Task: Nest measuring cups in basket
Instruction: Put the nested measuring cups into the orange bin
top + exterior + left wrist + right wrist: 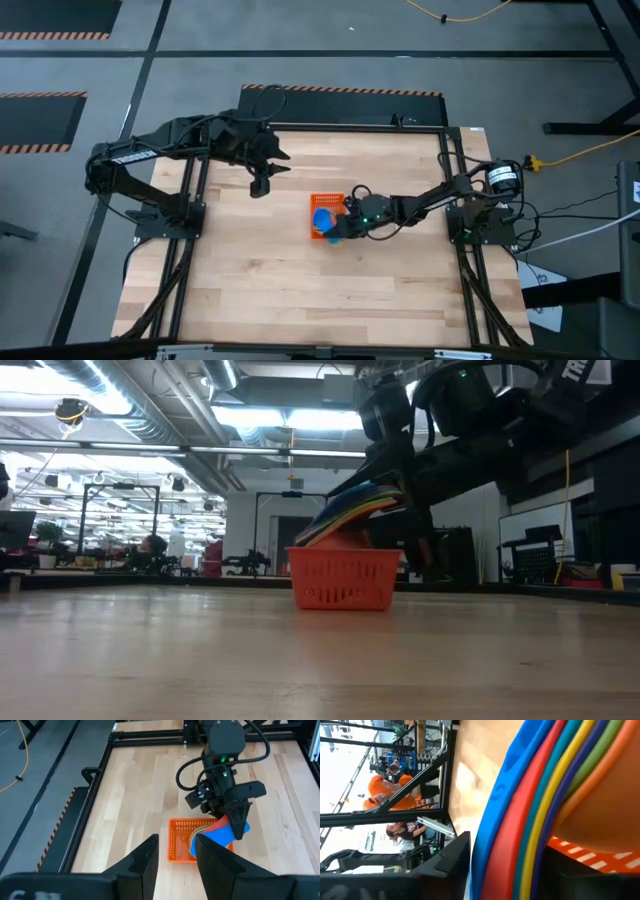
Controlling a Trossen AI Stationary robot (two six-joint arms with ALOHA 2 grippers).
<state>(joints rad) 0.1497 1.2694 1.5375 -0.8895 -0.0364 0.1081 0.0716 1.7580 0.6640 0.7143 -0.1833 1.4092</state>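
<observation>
The orange basket (pixel 327 206) stands on the table's middle. The measuring cups (pixel 350 510) sit nested in it as one stack, tilted, the blue one (pixel 220 833) on top. In the right wrist view their rims (pixel 540 810) show side by side: blue, red, teal, yellow, dark blue, green, orange. My right gripper (pixel 342 228) is low at the basket's right side, open, with one finger on each side of the raised end of the stack. My left gripper (pixel 262 184) hangs high over the table, a little left of its middle, open and with nothing in it (pixel 175 862). My right gripper comes in nearly level from the table's right, one finger (pixel 452 865) beside the blue cup's edge (pixel 487 845) and the other past the stack's orange side. Whether either finger touches the stack, I cannot tell. The stack's lower end rests in the basket.
The wooden table top (pixel 300 290) is bare around the basket. Black frame rails (pixel 455 180) run along the table's edges. Beyond the table the right wrist view shows a person in orange (pixel 390 787).
</observation>
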